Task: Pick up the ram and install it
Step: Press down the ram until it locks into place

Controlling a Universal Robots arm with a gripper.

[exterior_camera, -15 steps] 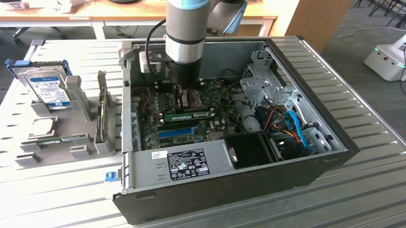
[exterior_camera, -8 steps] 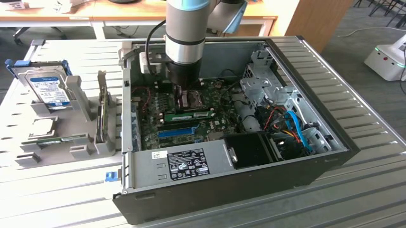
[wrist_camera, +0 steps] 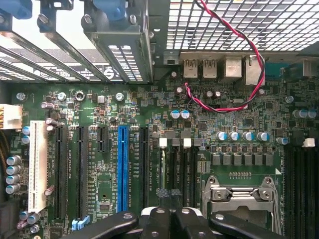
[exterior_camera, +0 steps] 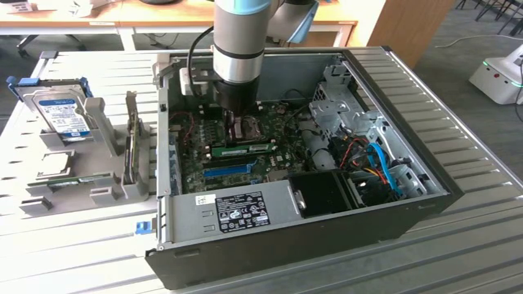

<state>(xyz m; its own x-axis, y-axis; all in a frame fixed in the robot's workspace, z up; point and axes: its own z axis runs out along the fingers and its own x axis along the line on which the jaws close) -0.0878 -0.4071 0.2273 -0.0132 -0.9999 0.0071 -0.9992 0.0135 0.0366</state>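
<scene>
Install step in hand: end effector (wrist_camera: 172, 221) closed, low over motherboard beside ram (exterior_camera: 245, 149); seating needs firm, even, straight-down pressure.

Single arm (exterior_camera: 241, 43) descends near-vertically, wrist pointing straight down. Gripper (wrist_camera: 167, 215) low, seen in the wrist view as black linkages meeting at the centre. Fingers drawn fully together; whether anything sits between them cannot be told.

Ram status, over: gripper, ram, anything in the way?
Gripper shut, low over motherboard. Ram on edge in its slot, beside gripper; grip unclear. Red-black wire lies off by rear ports.
</scene>
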